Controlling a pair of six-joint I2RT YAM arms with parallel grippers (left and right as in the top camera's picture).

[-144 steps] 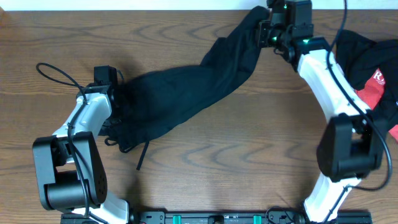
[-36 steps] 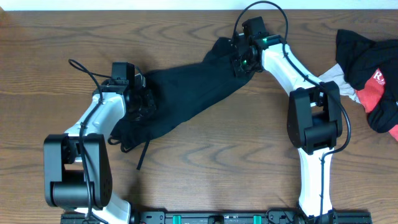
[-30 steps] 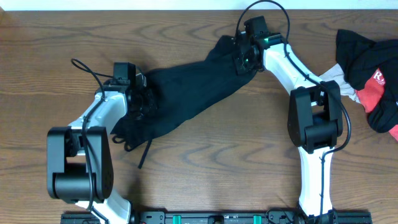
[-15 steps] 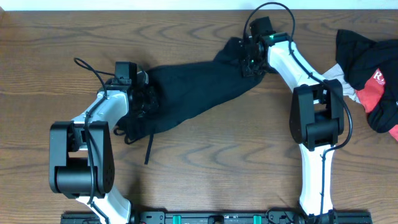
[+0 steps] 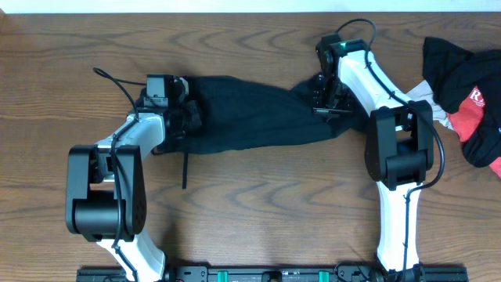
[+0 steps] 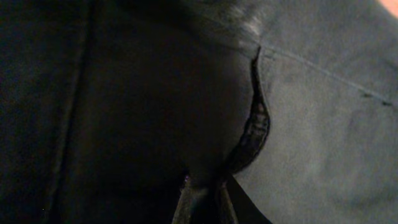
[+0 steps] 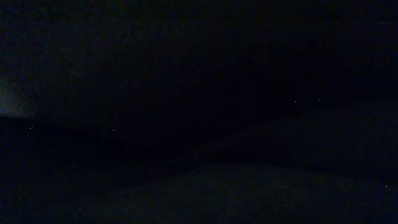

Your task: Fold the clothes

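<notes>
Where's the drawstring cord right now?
In the overhead view, the drawstring cord lies on the table, just below the black garment's left end, near the left gripper.

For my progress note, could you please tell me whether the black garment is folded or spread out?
Folded lengthwise: the black garment runs as one long strip between the left gripper and right gripper.

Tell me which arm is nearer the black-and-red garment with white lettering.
Right. The right arm stands just beside the black-and-red garment; the left arm is away at the far end of the black clothes.
</notes>
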